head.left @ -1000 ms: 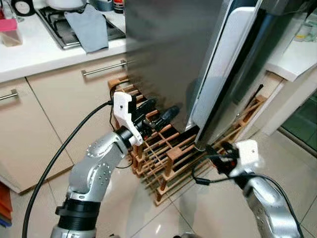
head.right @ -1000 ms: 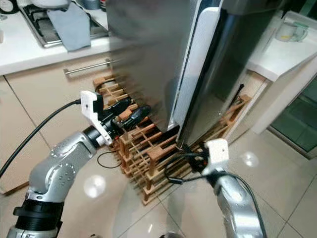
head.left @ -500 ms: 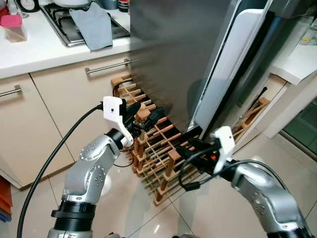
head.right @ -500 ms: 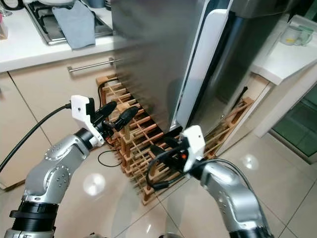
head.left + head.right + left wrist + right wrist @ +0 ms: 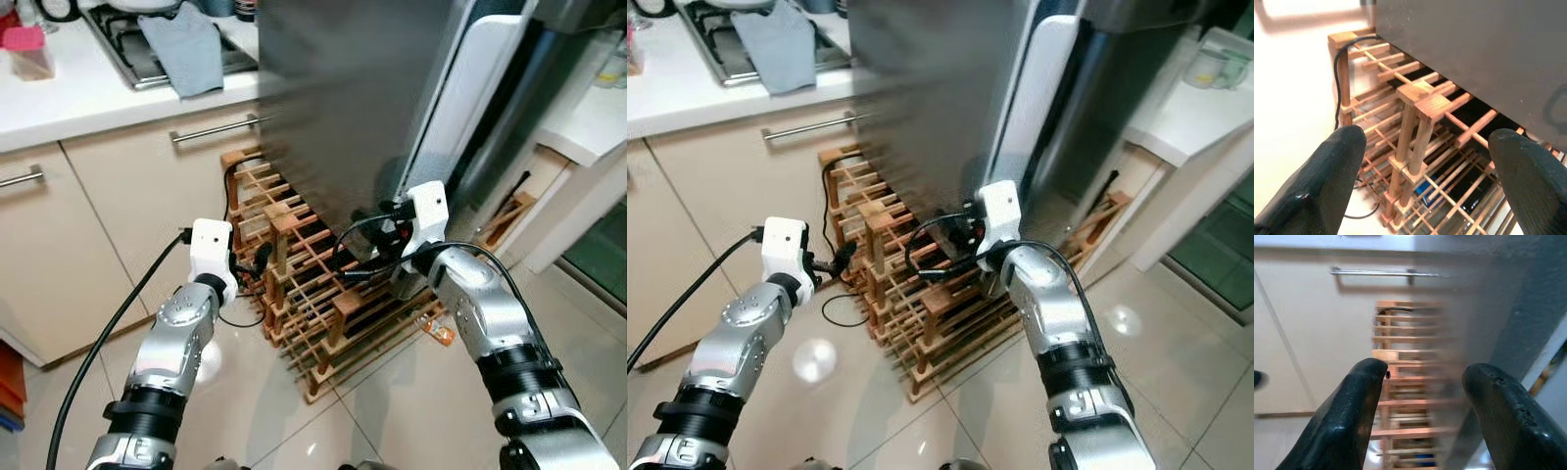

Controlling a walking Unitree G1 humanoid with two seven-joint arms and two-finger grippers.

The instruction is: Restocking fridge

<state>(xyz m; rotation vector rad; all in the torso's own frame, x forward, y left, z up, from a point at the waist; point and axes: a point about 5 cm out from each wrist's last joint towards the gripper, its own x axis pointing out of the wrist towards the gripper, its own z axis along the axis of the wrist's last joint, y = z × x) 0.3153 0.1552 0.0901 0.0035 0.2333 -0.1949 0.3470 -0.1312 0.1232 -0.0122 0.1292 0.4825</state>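
Blurred fridge door (image 5: 333, 88) hides wine rack (image 5: 304, 294) behind right gripper (image 5: 1422, 396)

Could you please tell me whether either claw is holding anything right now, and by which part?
Nothing is held: the left claw and right claw are both open and empty.

Fridge door (image 5: 343, 88) — blurred, top cropped
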